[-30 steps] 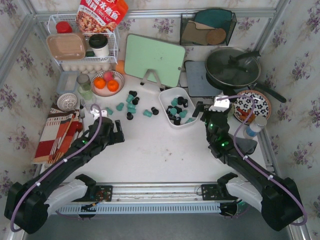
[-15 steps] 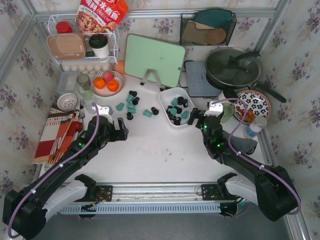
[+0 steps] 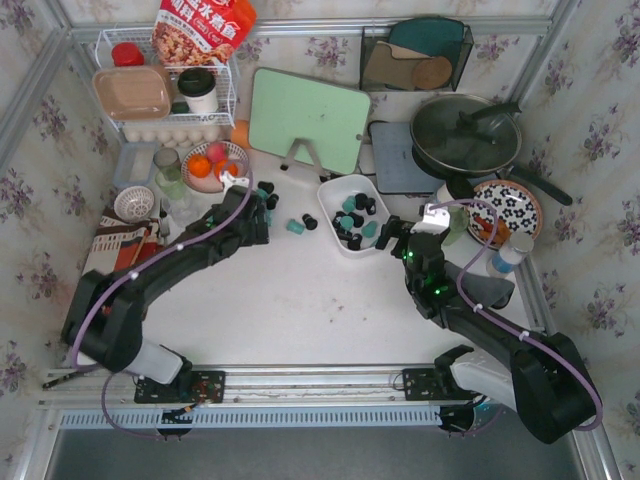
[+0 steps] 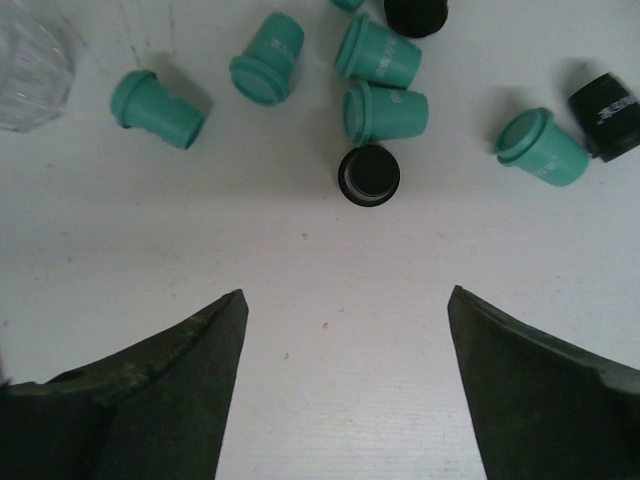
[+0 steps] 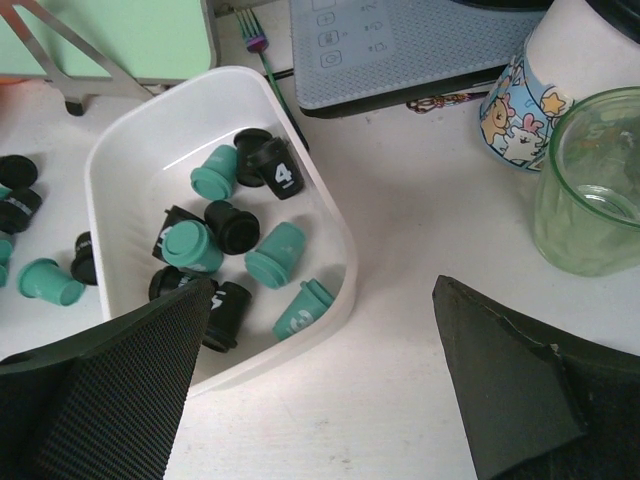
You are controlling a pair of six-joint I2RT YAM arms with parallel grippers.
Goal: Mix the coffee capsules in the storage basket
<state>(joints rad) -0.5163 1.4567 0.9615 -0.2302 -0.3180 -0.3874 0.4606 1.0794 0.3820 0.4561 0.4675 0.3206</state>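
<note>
Left gripper [image 4: 345, 300], moved farther out, stands open above loose capsules [image 4: 385, 110] on the counter [image 4: 300, 260]. Right gripper [image 5: 325, 288] spreads wide beside the basket [image 5: 120, 160].

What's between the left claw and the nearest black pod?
Nothing: the left wrist view shows bare table between the left gripper and that black pod.

Coffee capsules [image 5: 275, 255] in storage basket [image 5: 150, 140]; more loose on table [image 3: 300, 290] left of it (cutting board [image 3: 305, 120] behind).
</note>
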